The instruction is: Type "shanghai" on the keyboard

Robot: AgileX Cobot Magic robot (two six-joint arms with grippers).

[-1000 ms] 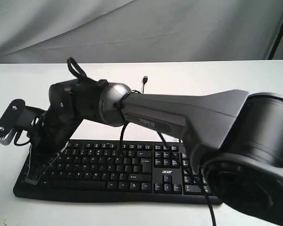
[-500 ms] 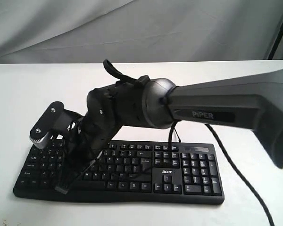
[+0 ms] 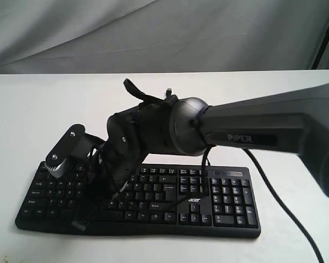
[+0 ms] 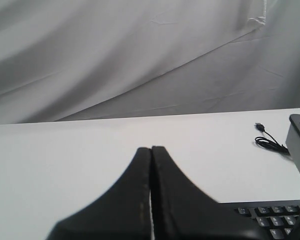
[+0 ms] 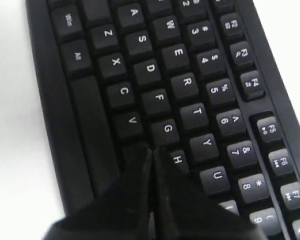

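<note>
The black keyboard lies near the table's front edge, and its "acer" logo reads upright. My right arm reaches across it from the right. Its gripper is shut and points down over the left half of the keys. In the right wrist view the keyboard crosses the frame at a slant. There the shut gripper has its tips between the G key and the H key; whether they touch a key cannot be told. My left gripper is shut and empty above the white table, beside a keyboard corner.
The keyboard's thin black cable ends in a loose USB plug on the white table behind the keyboard; the plug also shows in the left wrist view. A grey cloth backdrop hangs behind the table.
My right arm has swung to the right along the keyboard. Its shut gripper has moved from the far left end toward the middle letter keys.
</note>
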